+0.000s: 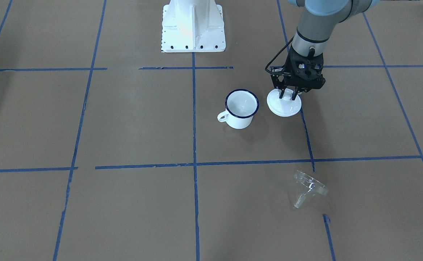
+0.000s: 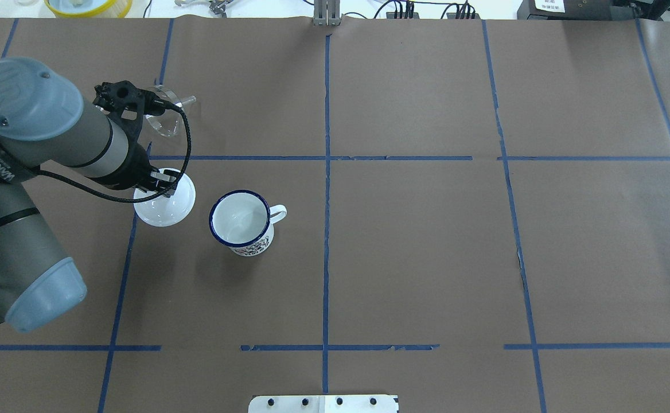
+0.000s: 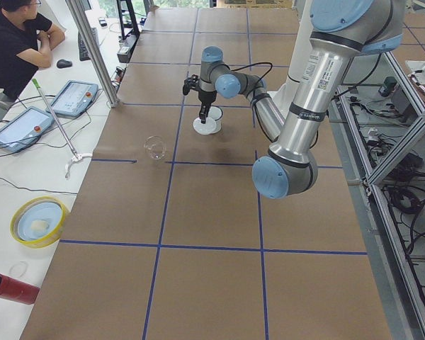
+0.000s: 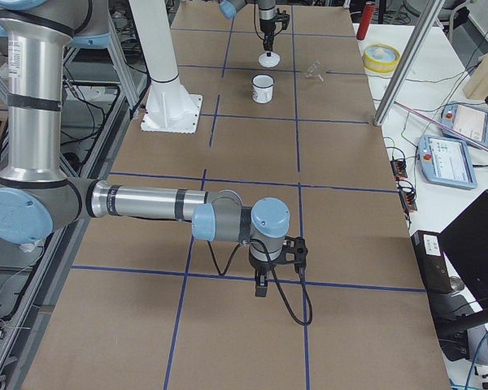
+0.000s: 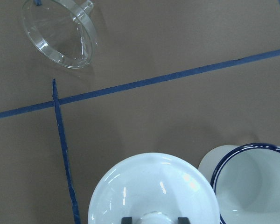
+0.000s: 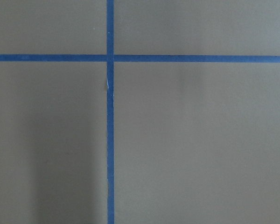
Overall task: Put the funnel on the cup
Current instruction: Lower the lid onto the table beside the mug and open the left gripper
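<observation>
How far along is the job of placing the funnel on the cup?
Done: the cup stands open, the white lid held up beside it. In hand: the left tool grips the lid's knob. Left: the funnel lies on its side, apart from the cup, so picking and placing remain.

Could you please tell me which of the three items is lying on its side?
The clear funnel: it lies tipped over, while the enamel mug stands upright and the white knobbed lid hangs in the left gripper.
</observation>
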Action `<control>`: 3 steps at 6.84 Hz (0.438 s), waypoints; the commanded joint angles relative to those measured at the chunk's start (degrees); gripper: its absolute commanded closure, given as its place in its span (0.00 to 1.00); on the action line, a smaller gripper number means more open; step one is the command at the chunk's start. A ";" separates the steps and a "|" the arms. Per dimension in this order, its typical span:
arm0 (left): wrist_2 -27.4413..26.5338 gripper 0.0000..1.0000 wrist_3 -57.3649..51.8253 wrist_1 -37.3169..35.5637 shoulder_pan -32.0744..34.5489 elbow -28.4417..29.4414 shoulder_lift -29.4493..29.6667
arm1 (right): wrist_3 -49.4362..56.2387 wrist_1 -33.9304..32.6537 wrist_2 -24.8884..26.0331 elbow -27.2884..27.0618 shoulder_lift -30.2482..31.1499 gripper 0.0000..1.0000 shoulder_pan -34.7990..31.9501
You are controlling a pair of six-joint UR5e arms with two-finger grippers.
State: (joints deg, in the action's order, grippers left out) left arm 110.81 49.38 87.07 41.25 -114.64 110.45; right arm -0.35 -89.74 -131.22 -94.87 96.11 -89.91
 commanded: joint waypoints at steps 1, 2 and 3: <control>-0.33 1.00 3.87 13.15 -2.56 7.02 -3.57 | 0.00 0.00 0.00 -0.05 -0.05 0.00 0.00; -0.42 1.00 4.15 15.38 -2.58 9.24 -3.67 | 0.00 0.00 0.00 -0.05 0.04 0.00 0.00; -0.50 1.00 3.97 15.49 -2.67 9.52 -4.19 | 0.00 0.00 0.00 -0.05 -0.05 0.00 0.00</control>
State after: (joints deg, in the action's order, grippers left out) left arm 110.43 53.17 100.89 38.88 -106.51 106.92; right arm -0.35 -89.74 -131.22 -94.92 96.10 -89.91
